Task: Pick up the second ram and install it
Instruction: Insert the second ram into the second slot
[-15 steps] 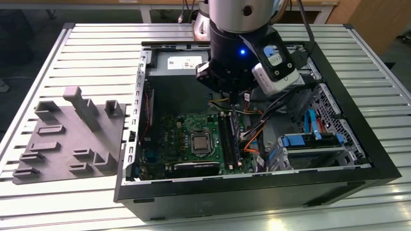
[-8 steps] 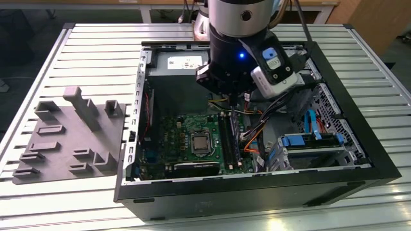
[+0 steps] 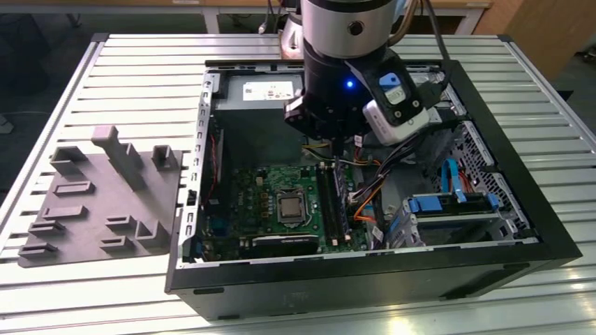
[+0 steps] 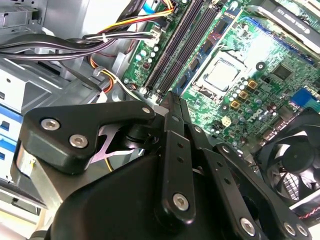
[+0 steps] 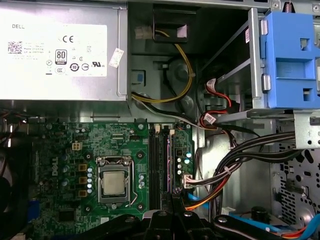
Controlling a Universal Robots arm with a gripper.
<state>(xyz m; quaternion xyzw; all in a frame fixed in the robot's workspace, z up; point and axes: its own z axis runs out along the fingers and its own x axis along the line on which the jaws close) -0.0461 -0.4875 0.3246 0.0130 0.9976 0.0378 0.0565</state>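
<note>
Second ram [image 5: 168,165]: judged to be the thin, dark strip standing edge-up in the memory slot nearer the cable bundle [image 5: 240,165]. Whether it is fully seated cannot be told.

The claw [image 4: 172,100] hangs directly over one end of the memory slots [image 4: 180,45]. Its black, bolted finger links are drawn together to a narrow tip in both wrist views. Whether that tip pinches the stick's edge or merely rests above it cannot be told.

In the exterior view the grey tray [image 3: 93,202], a matt moulded plate with upright blocks and shallow pockets, lies on the desk [image 3: 139,70] at 9 o'clock from the computer case [image 3: 373,279]. No stick is seen in it. The pick-up therefore appears done, and the work stands at insertion or pressing home.

Materials:
- The desk is ribbed, pale metal slats.
- The case is black sheet steel, open on top.
- The motherboard [image 3: 270,188] is glossy green and densely studded, with a square metal-capped processor [image 5: 114,184] in its socket.
- The slots are long black plastic channels.
- A silver power supply [image 5: 60,50] and a blue plastic drive bracket [image 5: 292,55] sit beyond them.
- A black bladed fan [image 4: 295,155] lies at the board's far side.
</note>
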